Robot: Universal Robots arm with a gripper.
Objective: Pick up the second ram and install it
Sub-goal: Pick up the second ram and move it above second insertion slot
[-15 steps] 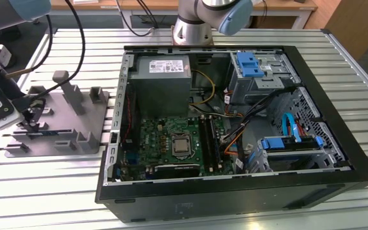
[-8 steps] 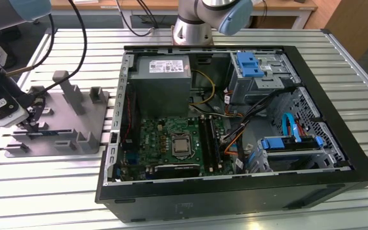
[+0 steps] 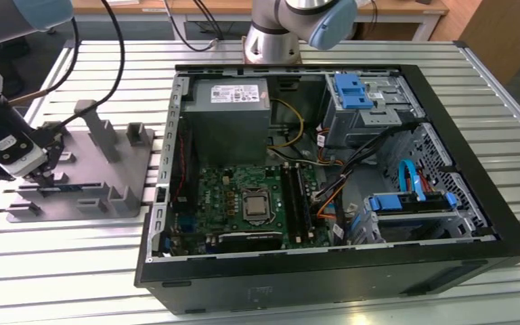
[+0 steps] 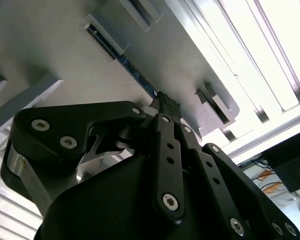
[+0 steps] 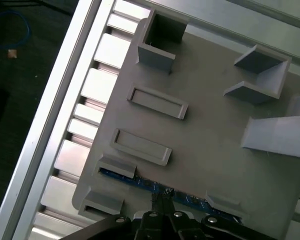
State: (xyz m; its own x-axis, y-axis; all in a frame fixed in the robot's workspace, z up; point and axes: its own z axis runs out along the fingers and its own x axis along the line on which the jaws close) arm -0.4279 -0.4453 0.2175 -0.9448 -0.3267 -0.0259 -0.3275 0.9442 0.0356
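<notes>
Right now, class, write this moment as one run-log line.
gripper: at thin blue-green circuit-board stick | stick: held in grey slotted fixture | install: not yet done

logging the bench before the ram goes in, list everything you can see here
second ram: 1, blue-green, standing in a slot at the edge of the fixture
fixture: 1, grey, on the table at the exterior view's left of the case
computer case: 1, black, lying open on the table
motherboard: 1, green, on the floor of the case
power supply: 1, grey, far corner of the case
drive latches: 2, bright blue, on the drive cages at the exterior view's right
table: 1, silver slatted metal, under everything
robot arm: silver, base beyond the case
gripper: 1, black, down at the second ram
</notes>
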